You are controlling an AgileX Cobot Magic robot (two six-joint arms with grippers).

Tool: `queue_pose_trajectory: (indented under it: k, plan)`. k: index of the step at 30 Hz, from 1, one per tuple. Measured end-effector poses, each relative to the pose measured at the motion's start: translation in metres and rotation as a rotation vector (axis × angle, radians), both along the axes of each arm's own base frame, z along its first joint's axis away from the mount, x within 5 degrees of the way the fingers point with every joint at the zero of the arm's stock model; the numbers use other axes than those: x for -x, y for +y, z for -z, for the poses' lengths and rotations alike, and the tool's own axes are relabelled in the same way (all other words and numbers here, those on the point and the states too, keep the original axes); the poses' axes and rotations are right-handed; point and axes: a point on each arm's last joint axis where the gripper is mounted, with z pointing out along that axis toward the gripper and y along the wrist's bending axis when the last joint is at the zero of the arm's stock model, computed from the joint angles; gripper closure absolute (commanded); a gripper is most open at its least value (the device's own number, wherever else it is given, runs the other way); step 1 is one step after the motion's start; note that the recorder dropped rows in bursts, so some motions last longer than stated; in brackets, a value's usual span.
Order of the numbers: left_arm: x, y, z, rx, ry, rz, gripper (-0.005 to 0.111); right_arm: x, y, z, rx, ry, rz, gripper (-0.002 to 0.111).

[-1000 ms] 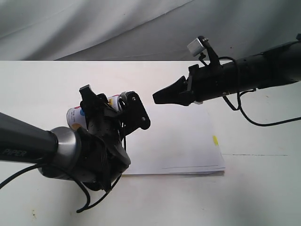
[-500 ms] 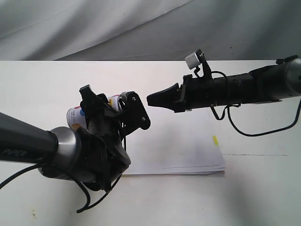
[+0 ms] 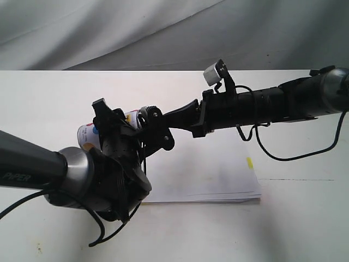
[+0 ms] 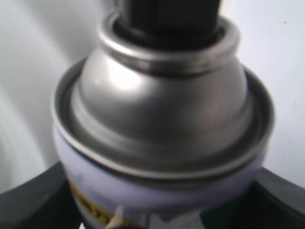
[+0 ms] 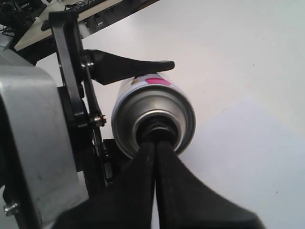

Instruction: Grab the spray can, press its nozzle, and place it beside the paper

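One spray can (image 5: 153,108) held sideways off bench (image 3: 43,98), left fingers (image 5: 128,67) clamped on its body; right fingers (image 5: 138,191) closed together, tips against nozzle (image 4: 167,14); paper (image 3: 218,169) flat nearby.

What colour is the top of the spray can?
The spray can's top is shiny silver; left wrist view.
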Motion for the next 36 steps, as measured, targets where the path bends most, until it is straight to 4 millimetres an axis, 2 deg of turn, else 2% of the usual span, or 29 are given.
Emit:
queue_pose_trajectory:
  k: [23, 28, 36]
  plan:
    - [0.0, 0.0, 0.0, -0.002, 0.0, 0.001, 0.107, -0.0027, -0.0008, 0.0019, 0.019, -0.023, 0.023, 0.108]
    - [0.0, 0.0, 0.0, -0.002, 0.0, 0.001, 0.107, -0.0099, 0.0011, -0.0065, 0.027, -0.056, 0.01, 0.108]
    - [0.0, 0.0, 0.0, -0.002, 0.0, 0.001, 0.107, -0.009, 0.001, -0.0059, 0.047, -0.051, -0.011, 0.108]
